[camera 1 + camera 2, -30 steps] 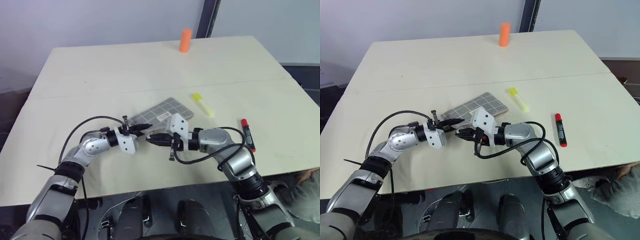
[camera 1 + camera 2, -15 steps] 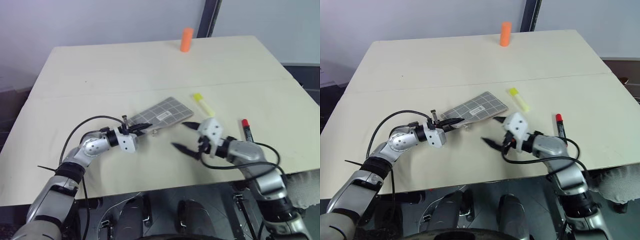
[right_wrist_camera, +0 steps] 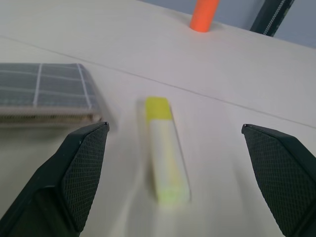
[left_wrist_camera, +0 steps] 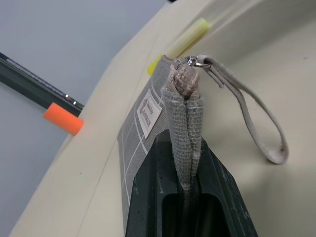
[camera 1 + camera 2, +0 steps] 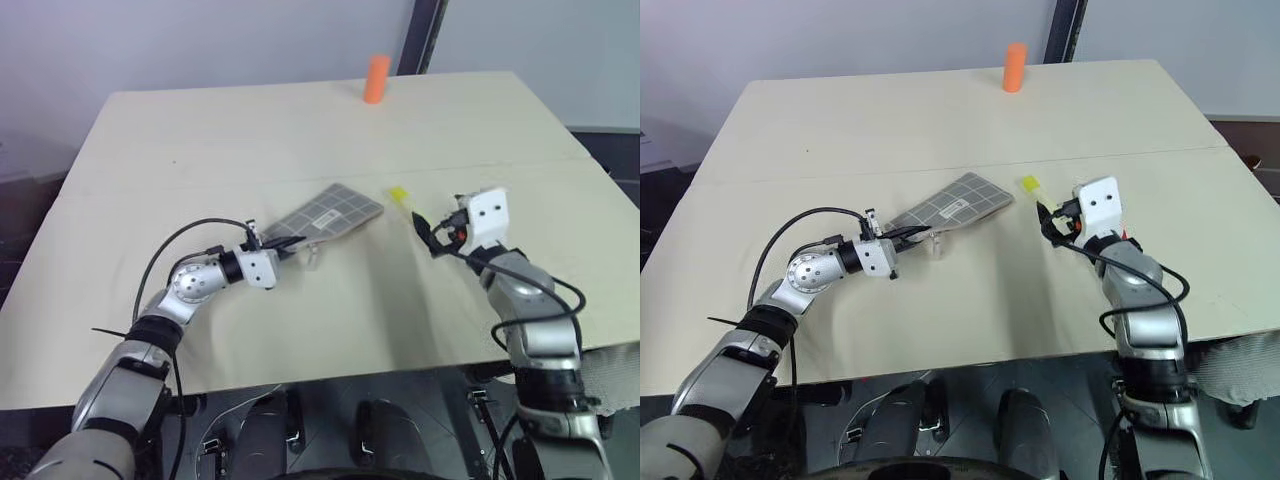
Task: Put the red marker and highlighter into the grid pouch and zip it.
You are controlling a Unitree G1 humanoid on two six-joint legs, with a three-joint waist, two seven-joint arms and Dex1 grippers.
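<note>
The left gripper (image 4: 185, 173) has its fingers pressed together on a corner of the grid pouch (image 5: 330, 213), which slopes from that lifted corner down to the table (image 5: 250, 130). A pale wrist strap (image 4: 256, 123) hangs from the zip pull (image 4: 193, 61). The right gripper (image 3: 175, 163) hovers with its fingers spread wide, the highlighter (image 3: 165, 148) lying on the table between them, just beside the pouch. The red marker is mostly hidden behind the right arm. The table is a pale cream surface with a seam across its middle; an orange cylinder (image 5: 376, 79) stands at its far edge before a grey-blue wall. The pouch bears a small white label (image 4: 147, 113); its writing is too small to read.
</note>
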